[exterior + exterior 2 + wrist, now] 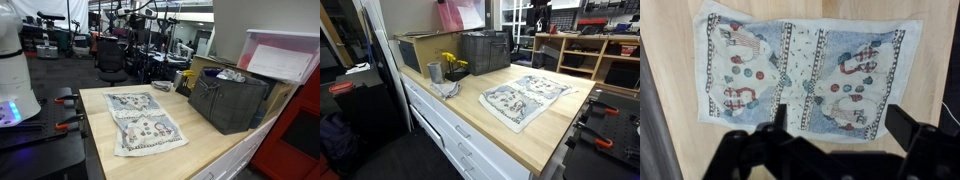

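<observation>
A printed cloth towel (805, 70) with blue, red and grey pictures lies flat and spread out on the light wooden tabletop (670, 40). It shows in both exterior views (140, 120) (525, 97). In the wrist view my gripper (843, 125) hangs high above the towel's near edge, its two dark fingers wide apart with nothing between them. The gripper itself shows at the top of both exterior views.
A dark grey tote bag (228, 100) (485, 50) stands at the table's end, beside a cardboard box (415, 48). A metal cup (434, 71), yellow-handled tools (453, 63) and a crumpled cloth (448, 88) sit near it. A clear bin (285, 55) is above. Red clamps (65, 100) grip the edge.
</observation>
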Robot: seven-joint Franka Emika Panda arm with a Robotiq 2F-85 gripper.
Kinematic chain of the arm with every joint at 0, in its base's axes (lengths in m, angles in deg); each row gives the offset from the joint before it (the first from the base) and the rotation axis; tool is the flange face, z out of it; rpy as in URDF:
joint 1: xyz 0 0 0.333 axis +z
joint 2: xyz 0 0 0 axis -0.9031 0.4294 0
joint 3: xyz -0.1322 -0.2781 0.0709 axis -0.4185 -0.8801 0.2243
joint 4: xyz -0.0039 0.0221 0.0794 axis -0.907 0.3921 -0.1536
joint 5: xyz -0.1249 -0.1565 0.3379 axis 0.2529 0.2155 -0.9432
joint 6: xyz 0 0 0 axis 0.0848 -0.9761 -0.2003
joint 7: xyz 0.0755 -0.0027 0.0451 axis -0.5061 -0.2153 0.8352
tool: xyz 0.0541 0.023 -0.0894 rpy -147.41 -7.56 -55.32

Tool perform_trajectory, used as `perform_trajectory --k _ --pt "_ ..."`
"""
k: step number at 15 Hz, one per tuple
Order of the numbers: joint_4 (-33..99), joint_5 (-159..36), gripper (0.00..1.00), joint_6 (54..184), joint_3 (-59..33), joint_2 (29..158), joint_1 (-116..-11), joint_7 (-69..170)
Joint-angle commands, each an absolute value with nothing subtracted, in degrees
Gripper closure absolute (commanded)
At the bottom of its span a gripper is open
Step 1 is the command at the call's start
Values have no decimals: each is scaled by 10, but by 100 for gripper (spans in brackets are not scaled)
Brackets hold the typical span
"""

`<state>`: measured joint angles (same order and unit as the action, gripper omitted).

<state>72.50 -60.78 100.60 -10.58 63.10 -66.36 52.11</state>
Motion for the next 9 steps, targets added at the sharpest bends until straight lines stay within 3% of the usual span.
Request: perform_trajectory --k 1,9 --pt "724 -608 0 1005 -105 631 -665 522" --pt "717 -579 0 1034 -112 675 -682 509"
